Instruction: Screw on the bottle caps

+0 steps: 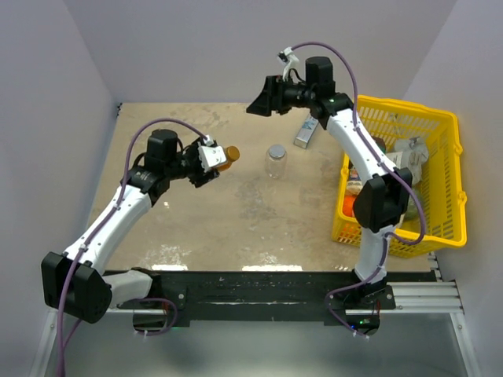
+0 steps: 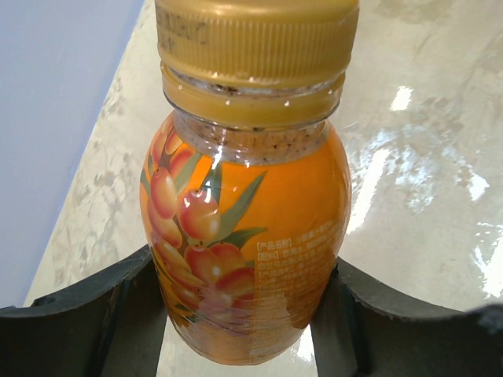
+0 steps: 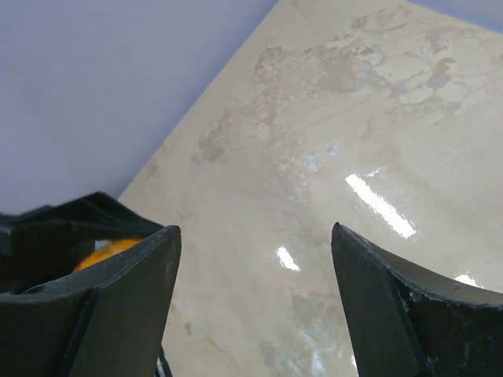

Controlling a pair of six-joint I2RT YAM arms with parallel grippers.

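Left wrist view: I see my left gripper (image 2: 245, 310) clamped on the orange bottle (image 2: 244, 228), gold cap (image 2: 255, 39) on its neck. My right gripper (image 3: 255, 267) stands open above the table (image 3: 330, 118). Clear bottle (image 1: 276, 161) stands upright mid-table, apart from both.

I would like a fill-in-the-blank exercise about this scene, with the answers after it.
The left gripper holds the orange bottle, whose cap sits ___ its neck.
The right gripper is ___ and holds nothing.
The clear bottle stands ___ on the table.
The basket is ___.
Answers: on, open, upright, yellow.
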